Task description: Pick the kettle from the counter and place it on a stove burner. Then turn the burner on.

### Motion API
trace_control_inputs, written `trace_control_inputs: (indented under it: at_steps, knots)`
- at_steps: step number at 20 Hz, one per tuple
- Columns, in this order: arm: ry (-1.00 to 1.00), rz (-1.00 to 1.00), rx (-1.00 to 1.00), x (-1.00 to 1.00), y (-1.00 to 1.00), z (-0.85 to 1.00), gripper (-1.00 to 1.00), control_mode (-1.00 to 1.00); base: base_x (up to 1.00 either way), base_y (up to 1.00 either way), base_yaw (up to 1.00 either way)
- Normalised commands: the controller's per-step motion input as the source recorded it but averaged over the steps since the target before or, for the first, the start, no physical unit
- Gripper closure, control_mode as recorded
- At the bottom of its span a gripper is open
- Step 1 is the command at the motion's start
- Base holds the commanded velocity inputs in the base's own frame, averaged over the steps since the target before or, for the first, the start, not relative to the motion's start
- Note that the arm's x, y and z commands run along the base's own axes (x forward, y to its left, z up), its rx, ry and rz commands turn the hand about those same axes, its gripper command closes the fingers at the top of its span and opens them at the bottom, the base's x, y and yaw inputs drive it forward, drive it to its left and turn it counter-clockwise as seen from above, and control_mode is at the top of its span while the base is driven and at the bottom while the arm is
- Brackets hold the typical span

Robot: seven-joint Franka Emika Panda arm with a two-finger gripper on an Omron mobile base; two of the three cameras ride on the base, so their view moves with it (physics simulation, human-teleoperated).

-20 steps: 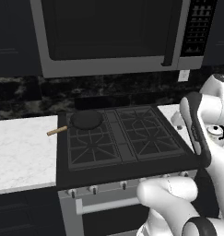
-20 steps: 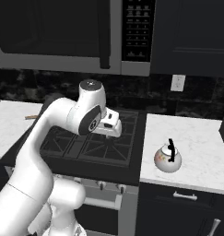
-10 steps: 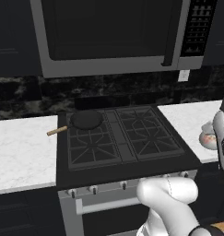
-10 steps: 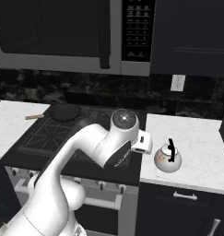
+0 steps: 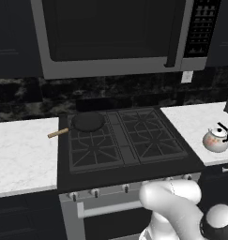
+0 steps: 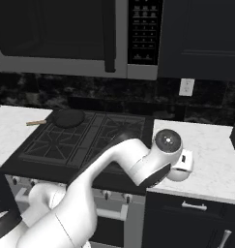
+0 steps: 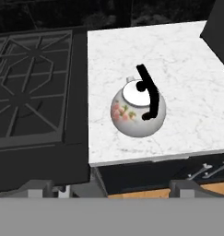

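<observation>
The kettle (image 7: 138,110) stands upright on the white marble-look counter (image 7: 187,55) at the right of the black cooktop (image 5: 125,140), near the counter's front edge and close to its left edge; in the hand view the nearest stove burner (image 7: 26,92) lies at about 9 o'clock from it, with a strip of bare stone and the cooktop's rim between. It is a small round-bellied pot, whitish with reddish-orange blotches on its side, a pale lid with a black knob, and a thin black handle arching over the top. It will likely handle as a stiff, smooth, fairly light body (a curved glazed belly gives little purchase and could slip or roll in the jaws), so the arched handle, taken at its crown across the thin bar, looks the safest hold. The tool hangs above the kettle with its jaws spread wide and nothing between them. A flat black pan (image 5: 88,121) sits on the far left burner.
</observation>
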Motion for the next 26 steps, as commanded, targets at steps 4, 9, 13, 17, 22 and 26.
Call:
trace_control_inputs:
  at_steps: [4,9,13,17,22,26]
  knots:
    - [0.06,0.00,0.03,0.03,-1.00,0.00,-1.00,-1.00,0.00,0.00,0.00]
    - [0.07,0.01,0.04,0.02,-0.83,0.00,-1.00,-1.00,0.00,0.00,0.00]
    - [0.00,0.04,0.11,0.19,-0.23,-0.31,-1.00,-1.00,0.00,0.00,0.00]
    - [0.00,0.00,0.08,0.63,0.06,-0.48,-1.00,-1.00,0.00,0.00,0.00]
    - [0.00,0.00,0.08,0.59,0.23,-0.43,-1.00,-1.00,0.00,0.00,0.00]
    - [0.05,0.00,-0.02,0.38,0.31,-0.24,-1.00,-1.00,0.00,0.00,0.00]
